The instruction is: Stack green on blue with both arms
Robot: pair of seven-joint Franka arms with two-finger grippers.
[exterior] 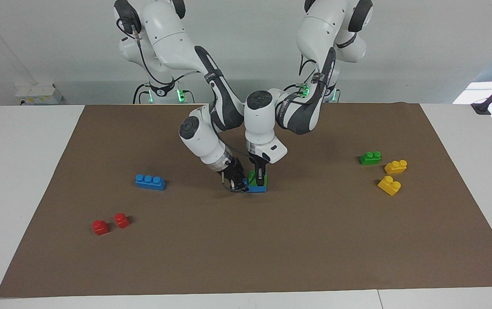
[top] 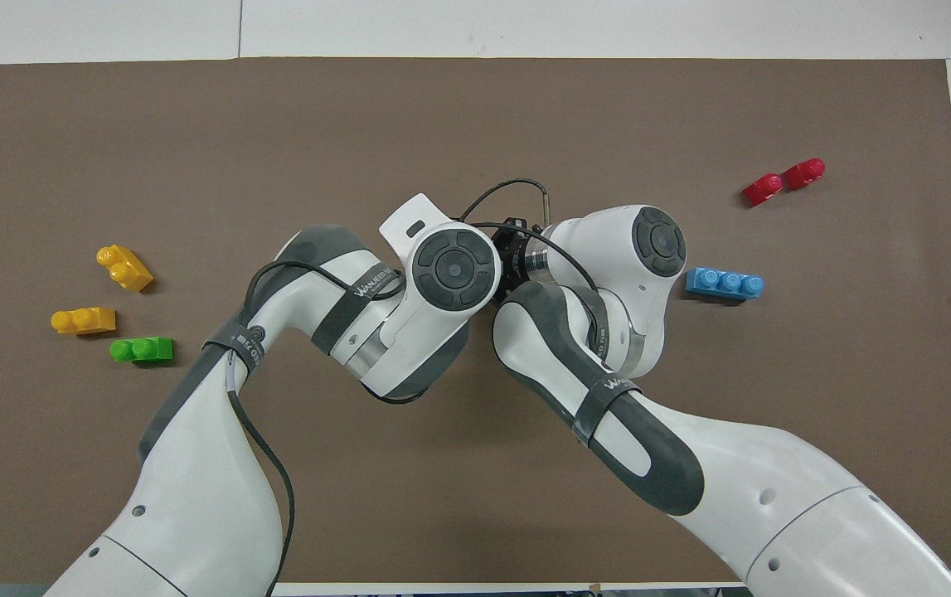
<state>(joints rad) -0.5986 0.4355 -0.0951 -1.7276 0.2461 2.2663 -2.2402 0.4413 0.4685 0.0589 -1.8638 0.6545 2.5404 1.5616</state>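
Observation:
A green brick [exterior: 252, 176] sits on top of a blue brick [exterior: 258, 188] at the middle of the mat. My left gripper [exterior: 258, 177] points straight down and is shut on this green brick. My right gripper [exterior: 240, 184] comes in at a slant from the right arm's end and is shut on the end of this blue brick. In the overhead view both bricks are hidden under the two hands, and only the right gripper's body [top: 513, 255] shows. A second green brick [exterior: 370, 158] [top: 142, 350] and a second blue brick [exterior: 150, 182] [top: 724, 283] lie loose.
Two yellow bricks [exterior: 396, 166] [exterior: 389, 185] lie by the loose green brick toward the left arm's end. Two red bricks [exterior: 100, 227] [exterior: 121, 220] lie toward the right arm's end, farther from the robots than the loose blue brick. A brown mat [exterior: 271, 249] covers the table.

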